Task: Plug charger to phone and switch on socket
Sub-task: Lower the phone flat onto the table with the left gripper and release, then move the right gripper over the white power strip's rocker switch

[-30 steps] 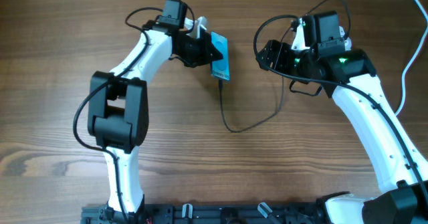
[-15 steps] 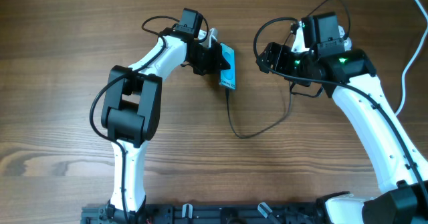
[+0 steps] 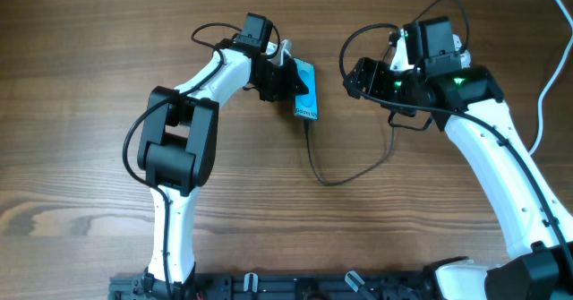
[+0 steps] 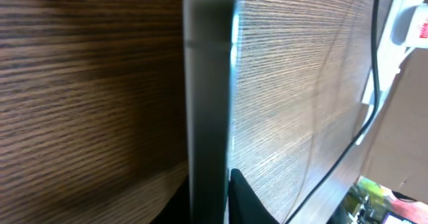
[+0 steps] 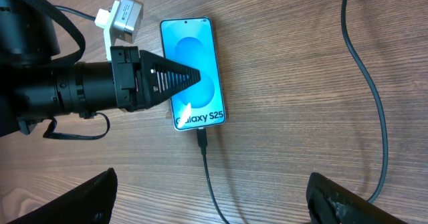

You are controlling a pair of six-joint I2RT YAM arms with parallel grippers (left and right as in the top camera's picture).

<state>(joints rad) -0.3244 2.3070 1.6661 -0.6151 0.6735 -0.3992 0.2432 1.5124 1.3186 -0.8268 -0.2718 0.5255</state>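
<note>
The phone [image 3: 306, 90], cyan screen with a white band, sits at the table's upper middle. My left gripper [image 3: 291, 78] pinches it across its thickness and is starting to open. In the left wrist view the phone's grey edge [image 4: 207, 103] stands between the jaws. The right wrist view shows the phone [image 5: 194, 63] with the left fingers [image 5: 167, 77] over it. The charger's connector [image 5: 202, 138] sits at the phone's lower end, and the black cable [image 3: 331, 179] loops right. My right gripper [image 5: 214, 204] is open and empty above the table, right of the phone. The socket [image 4: 413, 23] shows as a white piece with red marks.
A thick white cable [image 3: 544, 85] runs along the table's far right edge. In the overhead view my right arm [image 3: 483, 148] covers most of the socket area at the upper right. A second stretch of black cable [image 5: 374, 117] lies right of the phone.
My left gripper has carried the phone a little to the right and down, and the cable loop followed. Over the last half second the phone moved slightly right. The right arm stayed still.
</note>
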